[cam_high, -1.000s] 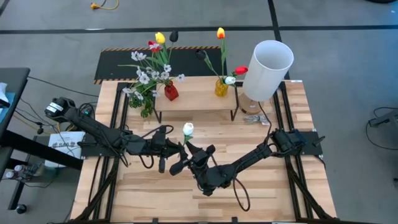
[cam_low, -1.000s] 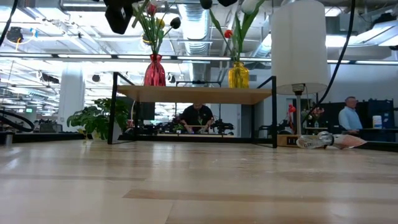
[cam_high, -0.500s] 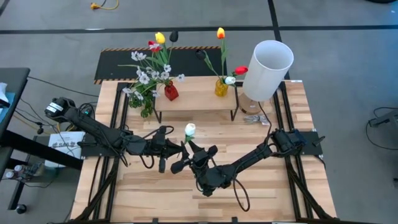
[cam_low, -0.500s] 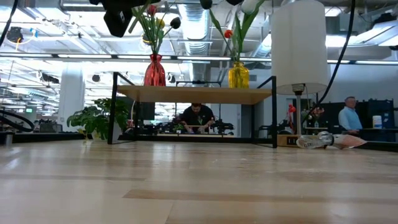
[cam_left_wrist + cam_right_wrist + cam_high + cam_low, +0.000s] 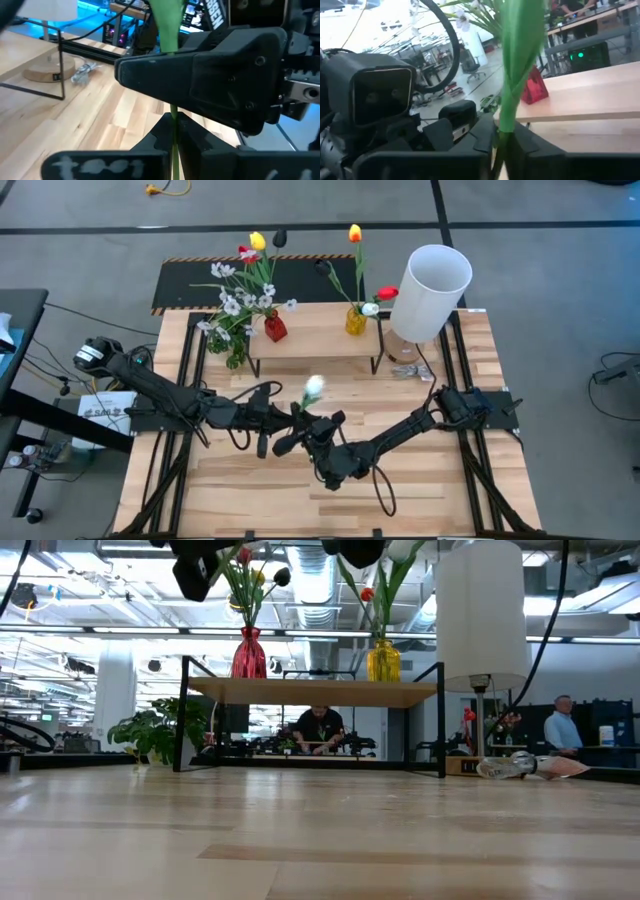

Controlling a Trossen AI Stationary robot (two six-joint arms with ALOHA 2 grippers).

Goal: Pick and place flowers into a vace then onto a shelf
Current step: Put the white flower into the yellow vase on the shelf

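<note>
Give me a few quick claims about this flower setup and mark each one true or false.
1. Both grippers meet at one white tulip above mid-table. True.
2. The shelf holds a red vase and a yellow vase. True.
3. The white lamp lies flat on the floor. False: it stands on the table beside the shelf.
4. The red vase is empty. False: it holds flowers.
5. The left gripper has its jaws on a green stem. True.

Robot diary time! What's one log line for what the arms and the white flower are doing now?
left gripper: shut on white tulip stem | right gripper: shut on same stem | tulip: above table, near shelf | red vase, yellow vase: on shelf
</note>
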